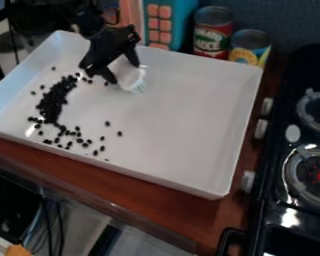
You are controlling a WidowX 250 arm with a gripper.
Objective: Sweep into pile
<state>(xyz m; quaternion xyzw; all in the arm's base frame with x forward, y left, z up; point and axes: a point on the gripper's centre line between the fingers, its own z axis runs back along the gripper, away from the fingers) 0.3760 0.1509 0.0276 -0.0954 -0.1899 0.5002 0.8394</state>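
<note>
Black beans [54, 100] lie at 9 to 10 o'clock in the white tray [183, 120], and the gripper [124, 73] is at 12 o'clock in it. The two fingers stand somewhat apart, one on each side of a small white tool [130, 79], and they appear to grasp it. The low end of this tool is at the tray's floor; I cannot tell if it touches.

The black arm [89, 21] enters from the upper edge, at 11 o'clock, and it goes over the far rim of the tray. Its gripper points down at a slant, toward 5 o'clock.

Most of the beans make a dense, long heap, a little curved, from 10 o'clock to 9 o'clock. Many others are loose at 8 to 7 o'clock, and a few are near the gripper, at 11 o'clock.
</note>
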